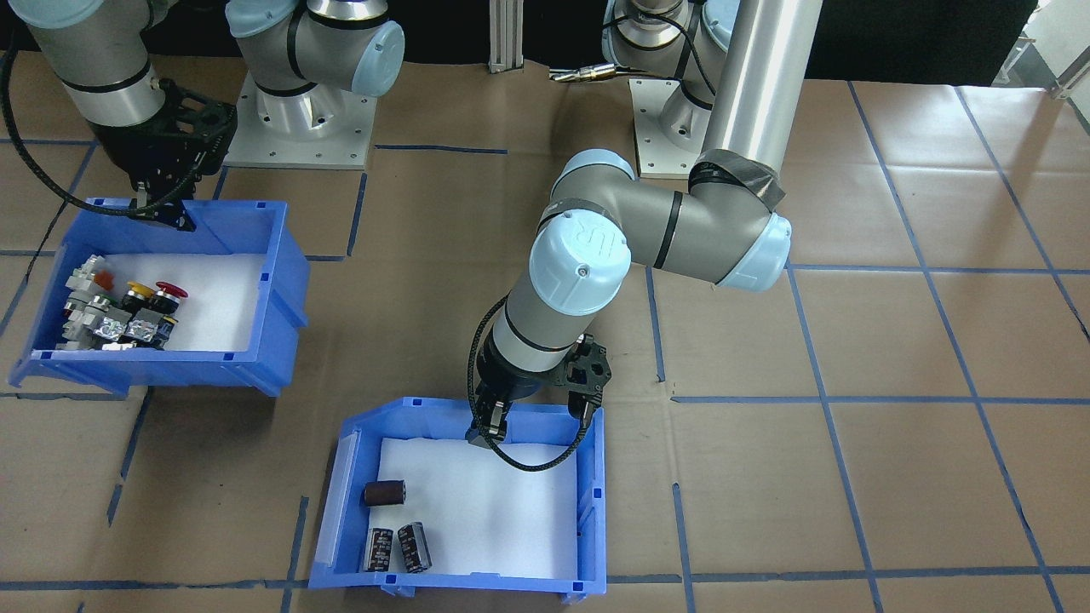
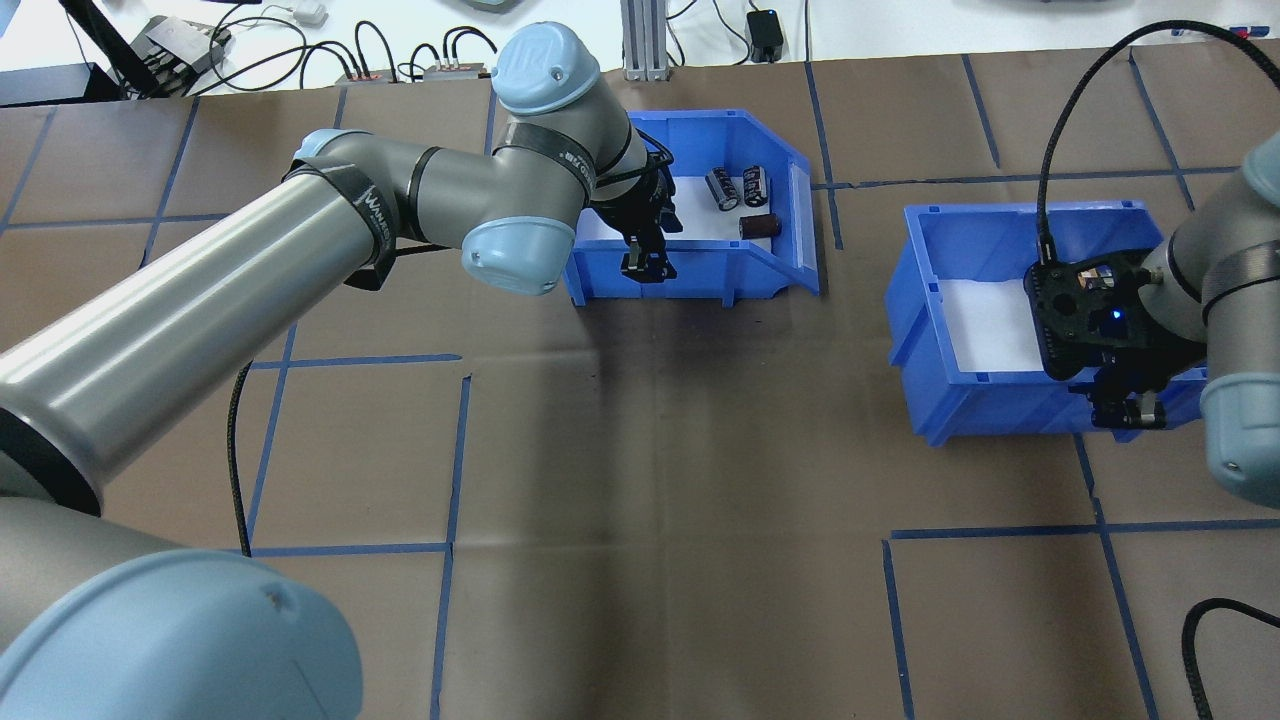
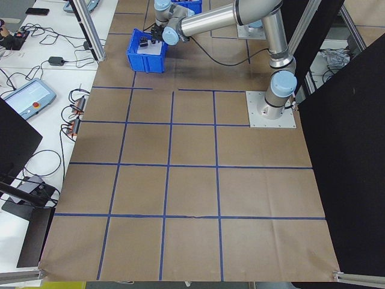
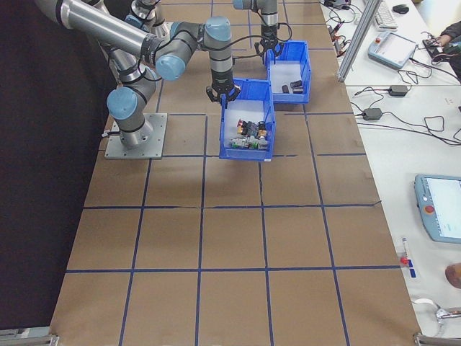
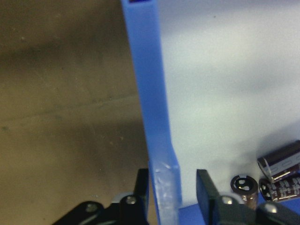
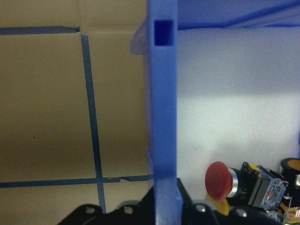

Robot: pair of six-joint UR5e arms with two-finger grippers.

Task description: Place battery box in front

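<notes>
The battery box is a blue bin with a white foam liner and three dark batteries, and it sits near the table's far edge. My left gripper is at the box's wall on the robot's side. In the left wrist view its fingers straddle that blue wall, open, with a gap on the inner side. My right gripper is shut on the wall of the other blue bin, which holds push-button switches.
Blue tape lines grid the brown table cover. Both arm bases stand at the robot's side. Beyond the far edge lie cables and boxes on a white bench. A black cable trails on the left.
</notes>
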